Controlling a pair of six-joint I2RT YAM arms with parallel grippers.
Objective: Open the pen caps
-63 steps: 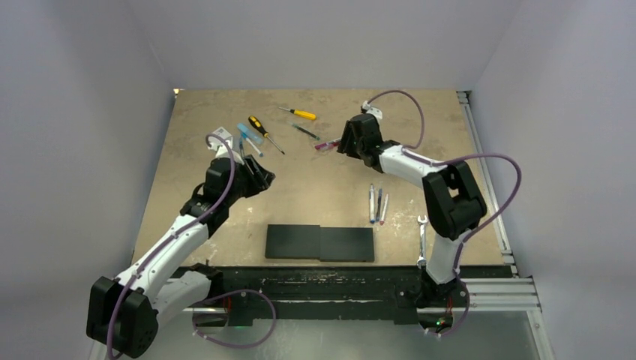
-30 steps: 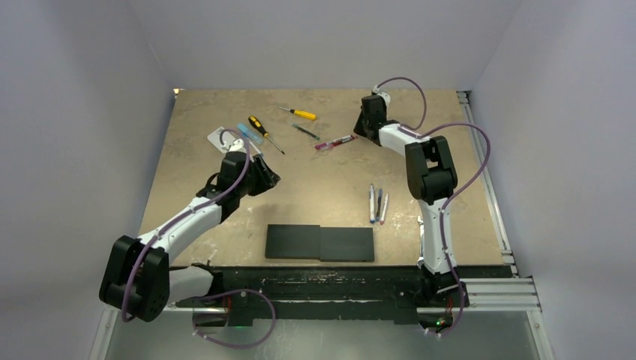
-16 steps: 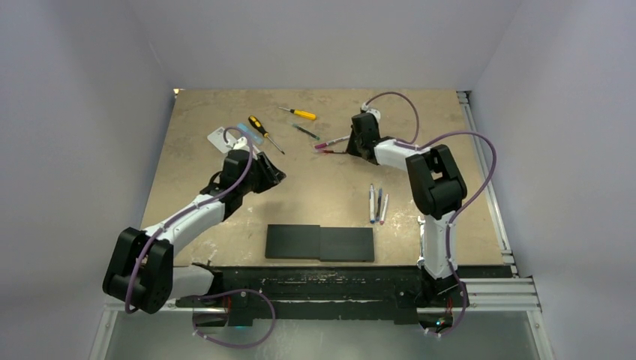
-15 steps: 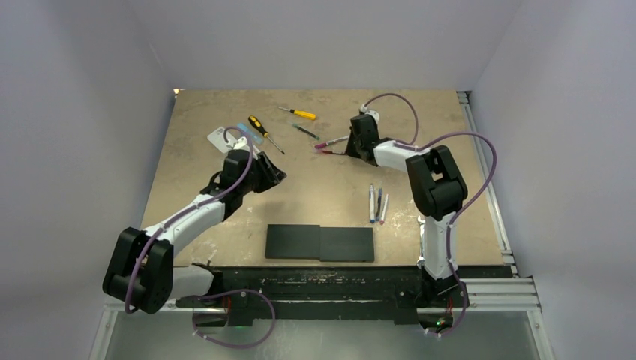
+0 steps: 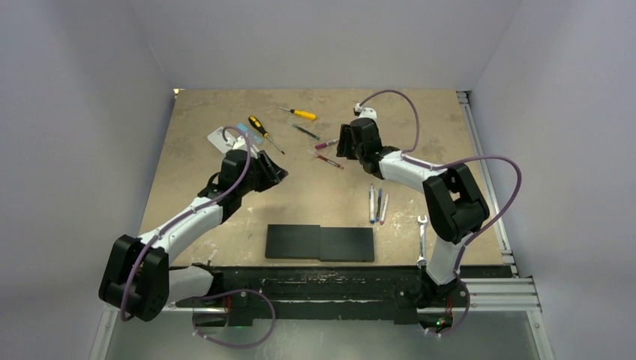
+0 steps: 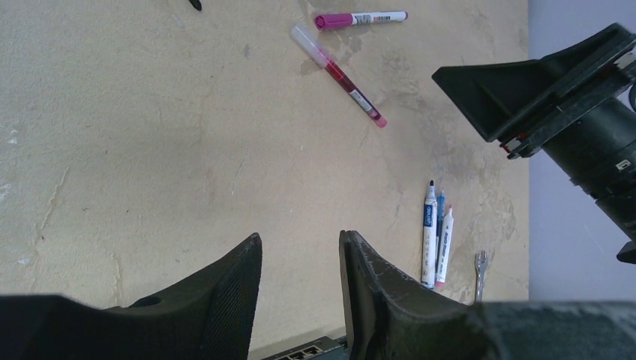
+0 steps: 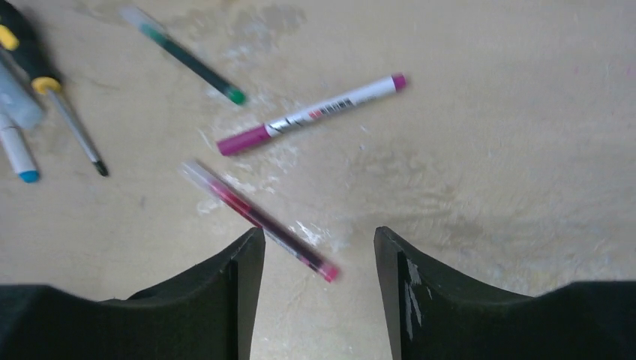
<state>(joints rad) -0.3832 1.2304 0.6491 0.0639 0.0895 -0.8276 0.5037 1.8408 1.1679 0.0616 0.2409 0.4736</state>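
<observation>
A magenta marker point(image 7: 311, 114) lies on the table, its magenta cap point(image 7: 241, 140) on its left end. Just nearer lies a slim red pen point(image 7: 259, 219), blurred, its pink end showing between my right gripper's fingers. My right gripper point(image 7: 319, 236) hovers over it, open and holding nothing. In the top view the red pen point(image 5: 326, 160) lies beside that gripper point(image 5: 345, 146). My left gripper point(image 6: 298, 240) hangs open over bare table, empty, left of centre point(image 5: 274, 172). Three more pens point(image 6: 437, 236) lie side by side, tips bare.
A green pen point(image 7: 187, 56), a yellow screwdriver point(image 5: 298, 113) and a black-and-yellow screwdriver point(image 5: 262, 131) lie at the back. A light-blue-capped marker point(image 7: 15, 154) sits left. A wrench point(image 5: 422, 232) and a flat black block point(image 5: 320, 243) lie near the front edge.
My right gripper has opened and swung left and nearer. The red pen now lies on the table apart from the magenta marker. The left arm has hardly moved.
</observation>
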